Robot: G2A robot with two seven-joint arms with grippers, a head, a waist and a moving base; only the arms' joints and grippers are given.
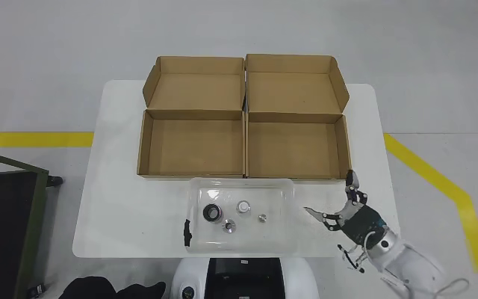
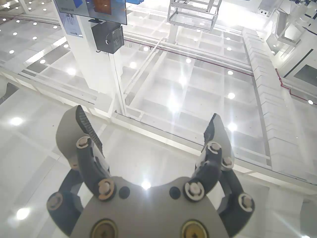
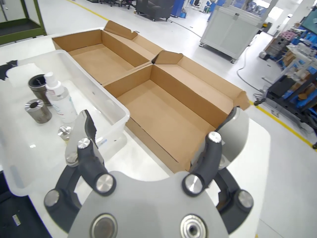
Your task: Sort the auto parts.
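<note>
**A:** Where were the parts?

**B:** All four stood in the clear bin (image 3: pixel 116 110) at the near edge of the surface (image 1: pixel 112 209): dark sleeve bearing (image 3: pixel 37 85), white spray bottle (image 3: pixel 59 97), steel cylinder (image 3: pixel 37 112) and small steel fitting (image 3: pixel 64 132). They were upright and none looked to be touching. The left box (image 1: pixel 192 146) and right box (image 1: pixel 297 148) sat side by side just beyond the bin. I judged sorting hadn't started.

**A:** Grippers?

**B:** The right gripper (image 1: pixel 328 194) was over the surface just beside the bin's right end, fingers spread wide and holding nothing. The left gripper (image 2: pixel 146 113) pointed up at the ceiling, fingers also apart and holding nothing.

**A:** Handling?

**B:** The steel pieces looked dense, rigid and smooth, so I judged slip to be the main risk. I'd have squeezed across the round sides at mid-height. The bottle looked light and tall, so it was likely to tip. It should be taken around the body below the neck, not by the cap. The fitting was small and low, so it needed a pinch across its collar. The bin walls blocked side approaches, so I'd have come in from above.
</note>
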